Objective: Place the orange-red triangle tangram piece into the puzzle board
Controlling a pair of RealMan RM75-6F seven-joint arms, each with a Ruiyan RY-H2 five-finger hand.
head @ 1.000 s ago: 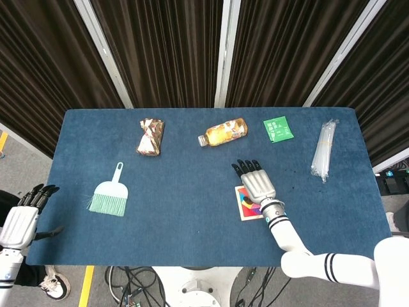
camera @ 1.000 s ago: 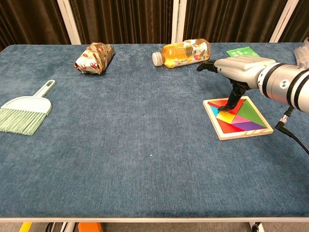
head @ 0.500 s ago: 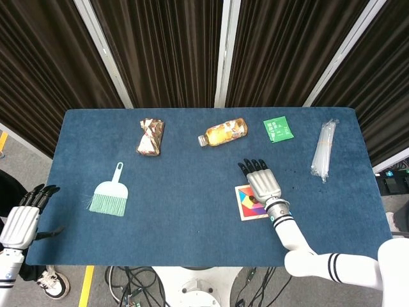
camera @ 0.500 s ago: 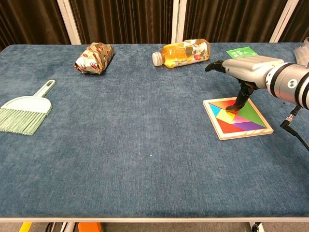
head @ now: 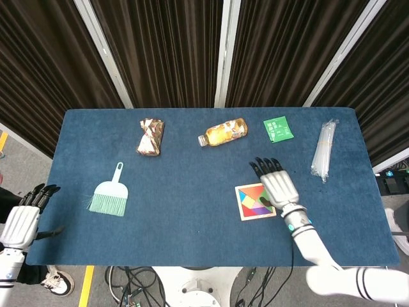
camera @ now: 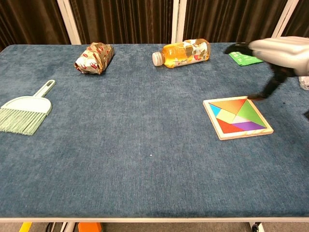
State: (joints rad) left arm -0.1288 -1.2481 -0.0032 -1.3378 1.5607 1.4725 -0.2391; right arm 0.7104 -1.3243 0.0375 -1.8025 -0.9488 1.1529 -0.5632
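The wooden puzzle board (camera: 212, 114) (head: 244, 212) lies on the blue table at the right. All its coloured pieces sit flat inside the frame. The orange-red triangle (camera: 233, 104) fills the far side of the board. My right hand (camera: 282, 50) (head: 279, 186) hovers above and to the right of the board with fingers spread, holding nothing. One finger (camera: 270, 89) points down near the board's far right corner, apart from the pieces. My left hand (head: 22, 220) hangs off the table's left edge, fingers extended and empty.
A pale green brush (camera: 24, 113) (head: 110, 198) lies at the left. A crumpled snack bag (camera: 94, 58), a lying bottle of orange drink (camera: 183, 52) and a green packet (camera: 244, 54) line the far side. A clear plastic sleeve (head: 324, 148) lies far right.
My right hand has lifted off the board and moved to the right, off the pieces. The orange-red triangle stays flat in the board. The left hand has not moved.
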